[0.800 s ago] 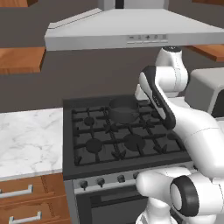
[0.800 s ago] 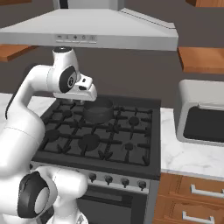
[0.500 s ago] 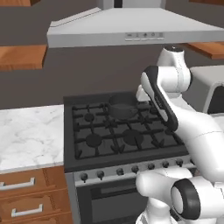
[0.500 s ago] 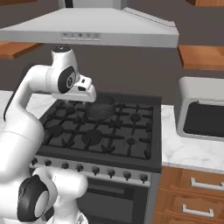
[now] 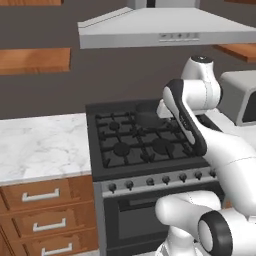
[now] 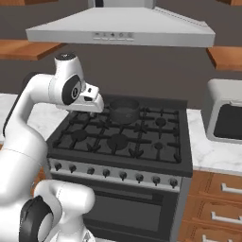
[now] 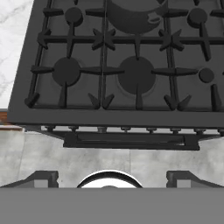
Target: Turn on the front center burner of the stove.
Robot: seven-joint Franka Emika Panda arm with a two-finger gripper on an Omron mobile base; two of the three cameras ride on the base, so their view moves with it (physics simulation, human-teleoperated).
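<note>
The black stove (image 5: 145, 172) (image 6: 182, 156) has cast-iron grates and a silver front strip with a row of small black knobs (image 6: 123, 175) (image 7: 125, 129). Its front center burner (image 7: 136, 74) (image 6: 117, 141) (image 5: 161, 146) is the widest dark cap and shows no flame. My gripper (image 7: 111, 178) hangs above and in front of the stove's front edge, looking down on the burners. It is open, its fingertips (image 7: 41, 178) far apart with nothing between them. In the right base view my white hand (image 6: 90, 98) hovers over the stove's left side.
A small dark pot (image 6: 124, 111) (image 7: 135, 15) sits on the rear center burner. A marble counter (image 5: 40, 145) over wooden drawers (image 5: 45, 195) lies left of the stove. A grey range hood (image 6: 118, 28) hangs above, and a white appliance (image 6: 227, 118) stands on the right counter.
The whole picture has shifted: the stove now sits a little higher in both base views, so the camera moved with the base. The arm keeps the same pose.
</note>
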